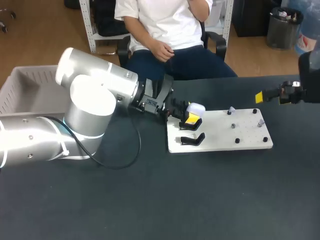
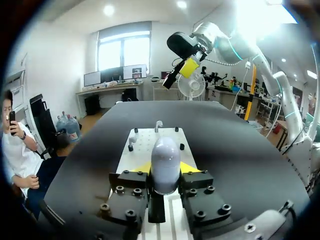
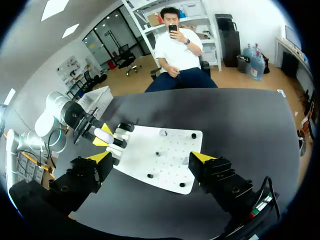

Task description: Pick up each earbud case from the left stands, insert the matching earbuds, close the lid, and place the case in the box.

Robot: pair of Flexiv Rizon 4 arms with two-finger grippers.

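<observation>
The left arm (image 1: pixel 95 100) comes in from the left side and goes across the dark table (image 1: pixel 200 200) to the white board (image 1: pixel 220 137). Its jaws are clamped on the pale earbud case (image 1: pixel 196 107) - one yellow tip on each side, as its wrist view shows (image 2: pixel 165 160). The case sits at the left end of the board, at the far black stand (image 1: pixel 189 123). The near black stand (image 1: pixel 192 139), just beside it, has nothing on it.

On the right part of the board stand black pegs and two small grey earbuds, one at the far edge (image 1: pixel 231 110) and one near the right edge (image 1: pixel 260 121).

The right arm (image 1: pixel 292 93) is over the table's far right part, well apart from the case. Its jaws are wide apart - nothing is between them.

The pale box (image 1: pixel 25 85) is at the far left, behind the left arm.
</observation>
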